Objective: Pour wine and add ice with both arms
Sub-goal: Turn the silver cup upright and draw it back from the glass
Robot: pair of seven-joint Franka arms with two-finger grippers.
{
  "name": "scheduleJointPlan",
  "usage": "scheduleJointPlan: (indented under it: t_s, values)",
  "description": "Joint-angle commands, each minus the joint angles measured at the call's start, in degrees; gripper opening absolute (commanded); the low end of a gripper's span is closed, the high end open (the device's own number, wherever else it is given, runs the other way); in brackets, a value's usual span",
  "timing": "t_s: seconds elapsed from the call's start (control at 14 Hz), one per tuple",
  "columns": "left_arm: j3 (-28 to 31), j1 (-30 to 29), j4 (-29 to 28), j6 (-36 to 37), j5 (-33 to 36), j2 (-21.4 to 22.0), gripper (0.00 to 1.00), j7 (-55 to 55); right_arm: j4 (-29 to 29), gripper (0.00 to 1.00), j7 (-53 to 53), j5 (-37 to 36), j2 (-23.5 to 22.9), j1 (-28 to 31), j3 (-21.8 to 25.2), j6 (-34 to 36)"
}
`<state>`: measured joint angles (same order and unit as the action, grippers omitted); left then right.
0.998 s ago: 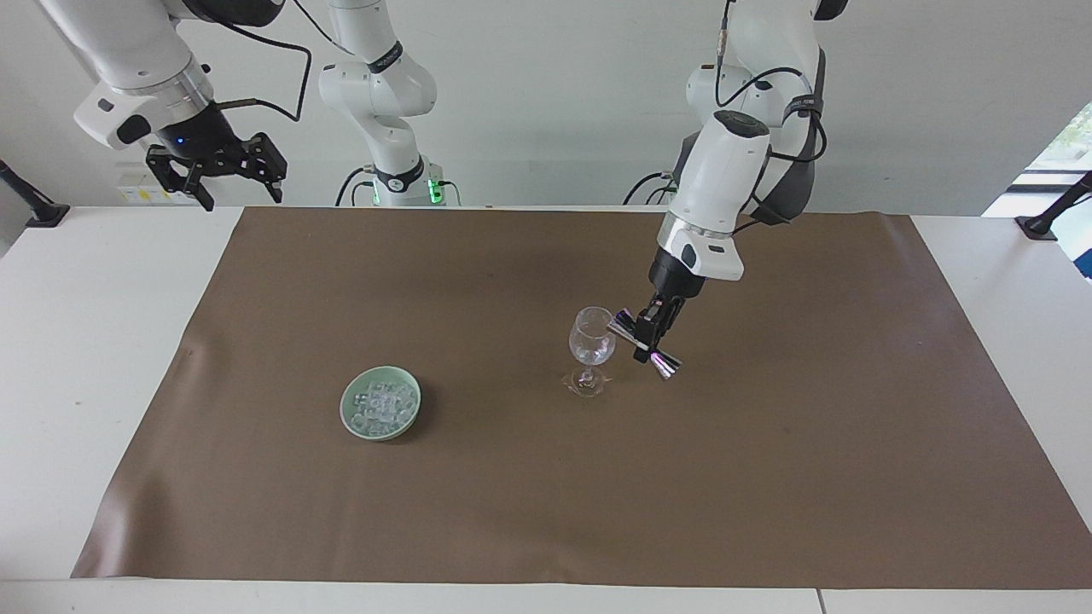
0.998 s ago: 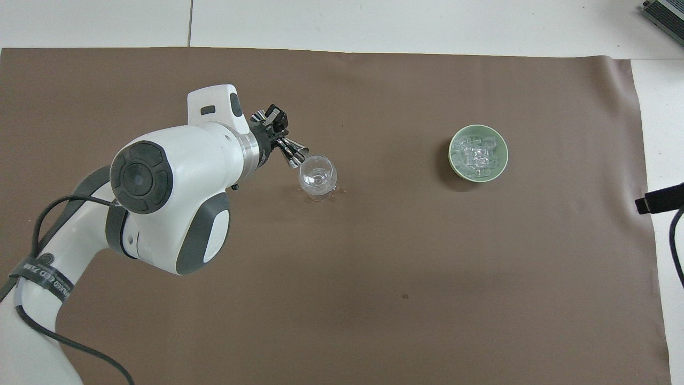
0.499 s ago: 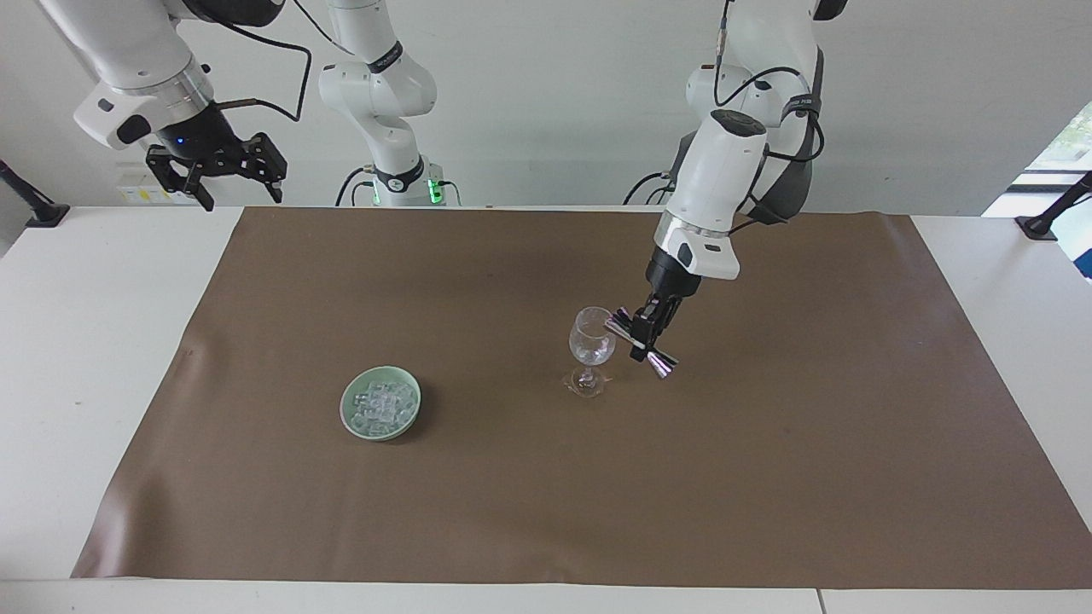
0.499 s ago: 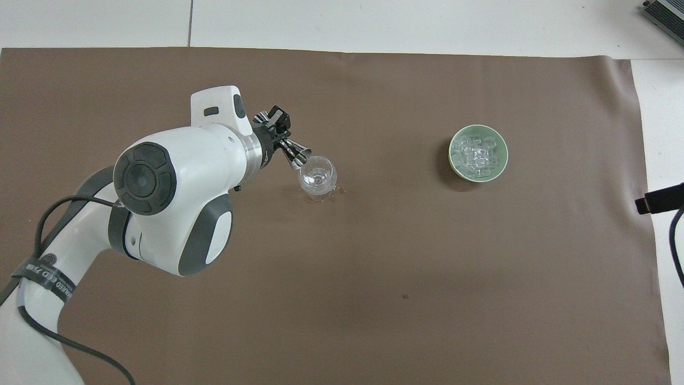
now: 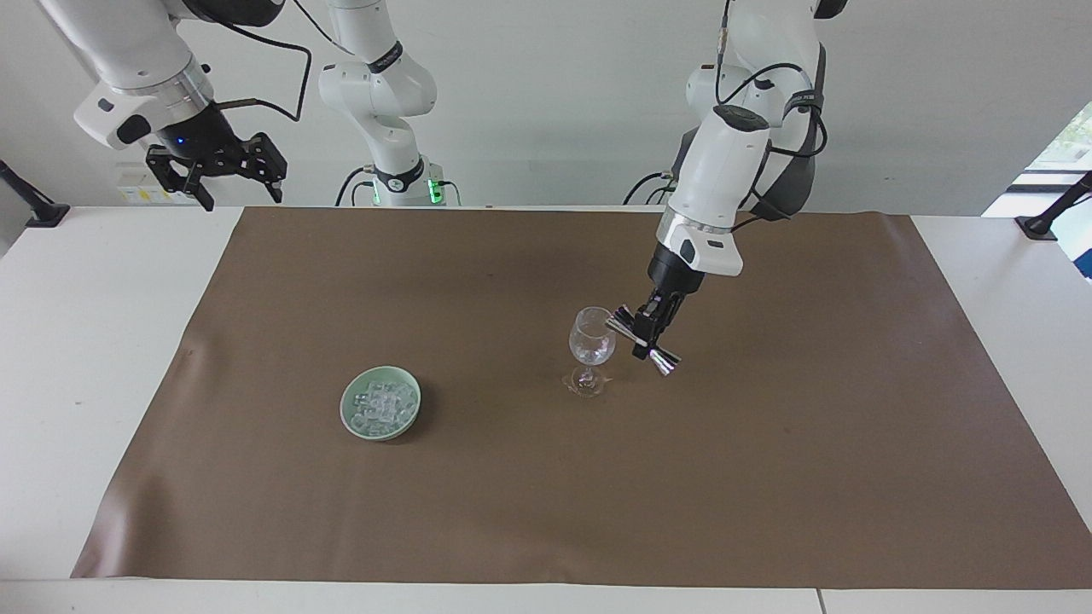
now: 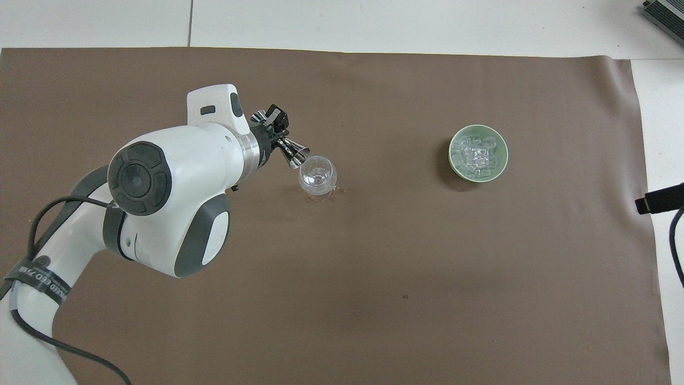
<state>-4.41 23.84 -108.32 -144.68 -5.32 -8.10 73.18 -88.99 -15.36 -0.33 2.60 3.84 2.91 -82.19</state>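
Left gripper [image 5: 649, 331]: fingers clenched on the waist of a steel double-ended jigger [image 5: 644, 342], held tilted over the brown mat [image 5: 768, 477], its upper cup resting at the rim of the stemmed wine glass [image 5: 591, 338]. Over the last second the wrist had lifted slightly and then settled back; the jigger's tilt and its place at the rim stayed nearly as they were. Judged: the pour was at or near its end, with no stream to be seen.

Wine: not discernible as a level; only wet glints in the bowl of the glass.

Wine glass: upright on the mat, near the middle of the table [image 5: 51, 358], toward the left arm's end from the bowl.

Ice [image 5: 380, 407]: heap of clear cubes in a pale green bowl [image 5: 351, 418], well apart from the glass, toward the right arm's end. Untouched; the ice step was not yet begun.

Right gripper [image 5: 215, 170]: fingers spread, holding nothing, raised over the table's edge by its own base. Waiting, unmoved.
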Motion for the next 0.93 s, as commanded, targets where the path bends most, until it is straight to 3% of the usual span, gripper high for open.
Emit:
scheduleJointPlan:
  t_s: [0.0,0.86]
  values:
    - [0.8,0.2,0.3,3.5,-2.0,1.7,0.00,1.4,-0.2,1.00,0.0,0.3,0.6,0.1,-0.1,0.4]
    - [0.9,-10.8,0.3,20.9,-20.1,4.7,0.00,-0.2,-0.2,1.00,0.0,0.3,0.6,0.1,-0.1,0.4]
